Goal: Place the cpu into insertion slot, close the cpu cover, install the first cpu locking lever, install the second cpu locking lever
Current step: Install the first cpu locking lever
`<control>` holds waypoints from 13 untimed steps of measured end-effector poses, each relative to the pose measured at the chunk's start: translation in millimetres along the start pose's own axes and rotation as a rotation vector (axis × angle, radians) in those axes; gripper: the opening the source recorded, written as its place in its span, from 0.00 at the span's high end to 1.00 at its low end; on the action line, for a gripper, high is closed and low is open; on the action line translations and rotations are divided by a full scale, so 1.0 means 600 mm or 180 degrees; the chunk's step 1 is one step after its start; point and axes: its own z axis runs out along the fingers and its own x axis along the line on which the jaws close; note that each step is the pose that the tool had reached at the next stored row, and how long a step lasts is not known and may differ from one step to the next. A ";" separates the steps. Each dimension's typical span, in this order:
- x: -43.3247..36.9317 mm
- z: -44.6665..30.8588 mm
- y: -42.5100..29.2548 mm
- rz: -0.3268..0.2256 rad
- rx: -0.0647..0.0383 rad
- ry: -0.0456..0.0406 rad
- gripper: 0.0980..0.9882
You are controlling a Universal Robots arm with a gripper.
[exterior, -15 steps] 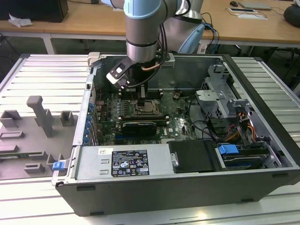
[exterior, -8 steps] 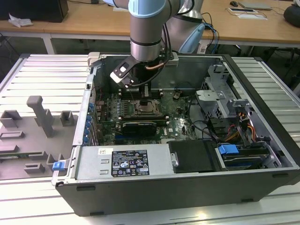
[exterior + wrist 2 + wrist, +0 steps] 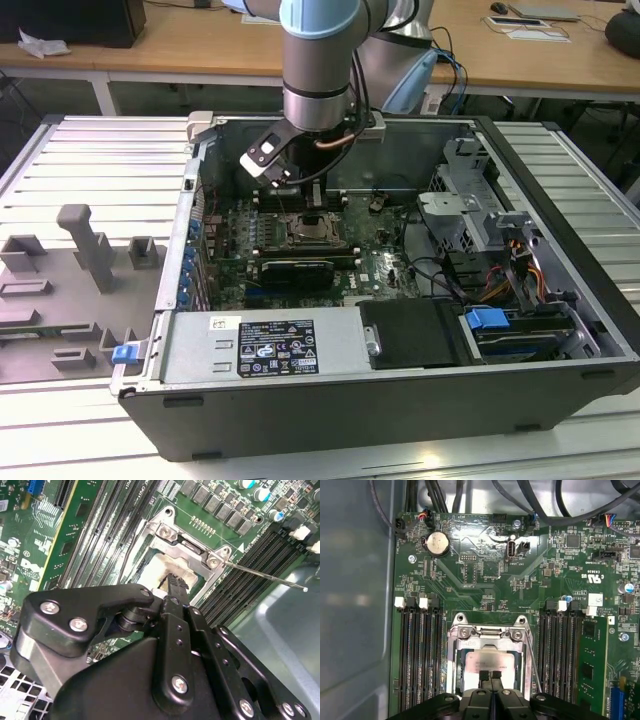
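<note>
The cpu (image 3: 487, 661) shows its pale metal top inside the insertion slot (image 3: 312, 228), in the middle of the green motherboard. The silver cpu cover (image 3: 456, 664) appears to lie flat around it, hinge screws at one end. My gripper (image 3: 490, 674) is shut, black fingertips together with nothing between them, just above the chip's near edge. In the second wrist view the fingertips (image 3: 173, 582) sit over the cpu (image 3: 152, 570). A thin locking lever (image 3: 265, 575) sticks out from the socket corner; in the first wrist view this locking lever (image 3: 534, 667) runs along the cover's side.
Long black memory slots (image 3: 422, 655) flank the socket on both sides. A black card (image 3: 297, 270), the power supply (image 3: 260, 345), cables and a drive cage (image 3: 470, 215) fill the open case. Grey fixture blocks (image 3: 85, 250) stand at the exterior view's left.
</note>
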 end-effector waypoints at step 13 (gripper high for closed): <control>0.000 -0.018 0.001 0.0000 0.0000 0.0000 0.99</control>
